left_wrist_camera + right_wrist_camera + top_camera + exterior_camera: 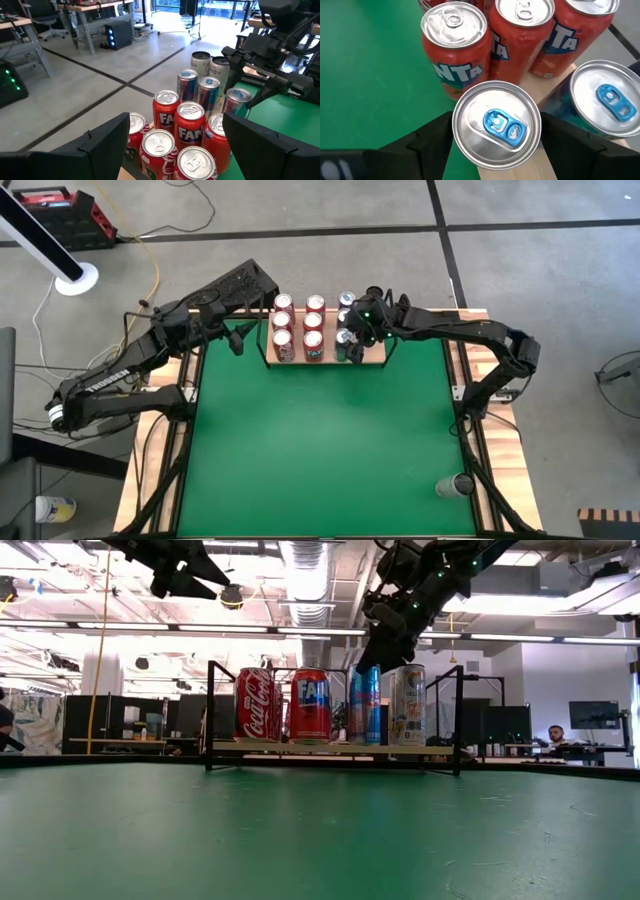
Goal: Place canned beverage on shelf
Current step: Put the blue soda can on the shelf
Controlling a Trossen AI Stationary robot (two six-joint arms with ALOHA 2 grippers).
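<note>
Right tool spread | round silver-topped can | wood shelf

6 red cans, 5 slim cans (1 shelf).

Blue-tabbed can, centre of the right wrist view: bare brushed-metal lid, dull sheen. Orange Fanta cans, upper part of the same view: glossy printed walls, bright metal tops. Shelf, lower right: pale wood, matt, smooth; thin black wire frame. Table surface, centre of the high view: green, matt, cloth-like. Gripper fingers: matt black plastic.
</note>
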